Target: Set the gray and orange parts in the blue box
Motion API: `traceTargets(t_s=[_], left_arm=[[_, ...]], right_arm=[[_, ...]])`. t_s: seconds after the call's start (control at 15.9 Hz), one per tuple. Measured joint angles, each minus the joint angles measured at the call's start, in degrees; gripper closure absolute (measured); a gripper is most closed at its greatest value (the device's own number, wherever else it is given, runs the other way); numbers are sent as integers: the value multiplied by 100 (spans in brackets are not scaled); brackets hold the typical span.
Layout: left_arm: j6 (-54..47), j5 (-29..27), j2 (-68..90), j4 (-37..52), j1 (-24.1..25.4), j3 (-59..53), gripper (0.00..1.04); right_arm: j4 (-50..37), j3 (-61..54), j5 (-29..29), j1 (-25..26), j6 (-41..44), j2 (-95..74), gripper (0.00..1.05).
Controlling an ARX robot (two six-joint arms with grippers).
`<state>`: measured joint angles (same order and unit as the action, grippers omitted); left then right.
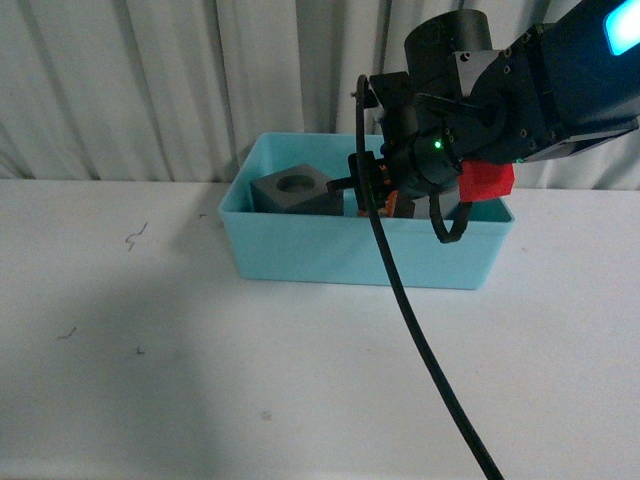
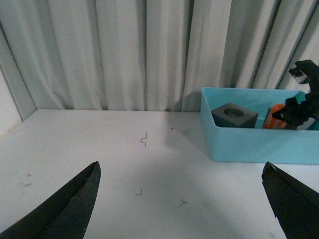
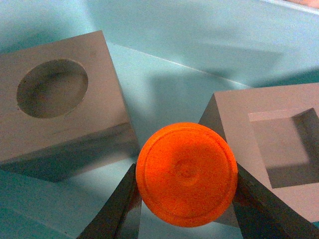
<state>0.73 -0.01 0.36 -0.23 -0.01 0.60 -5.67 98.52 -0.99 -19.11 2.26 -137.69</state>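
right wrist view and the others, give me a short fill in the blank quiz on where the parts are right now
1. The right gripper has its jaws closed on the matte orange cylinder, which is coloured ____.
2. The matte gray cube with the ____ recess sits at the left end of the light-blue plastic tub.
3. The matte gray cube beside the cylinder has a ____ recess.
4. The left gripper hangs over the white table with its jaws ____.

Missing words: orange; round; square; open

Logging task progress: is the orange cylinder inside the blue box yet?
Inside, but not released: the orange cylinder is over the blue box floor between both gray cubes, with the right gripper fingers against its sides.
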Motion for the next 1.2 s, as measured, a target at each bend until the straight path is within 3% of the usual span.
traceTargets(t_s=[0.57,0.88,0.95,1.2], left_arm=[[0,-2,0,2,0,0,7],[0,-2,0,2,0,0,7],[0,-2,0,2,0,0,7],[0,-2,0,2,0,0,7]], right_arm=[[52,153,-79,-7,-144,-129,60],[-208,-63,-72,7,-269,-92,10],[-262,-149,-72,37,-286,-55,5],[-977,-905,-28,201,-291,750,6]])
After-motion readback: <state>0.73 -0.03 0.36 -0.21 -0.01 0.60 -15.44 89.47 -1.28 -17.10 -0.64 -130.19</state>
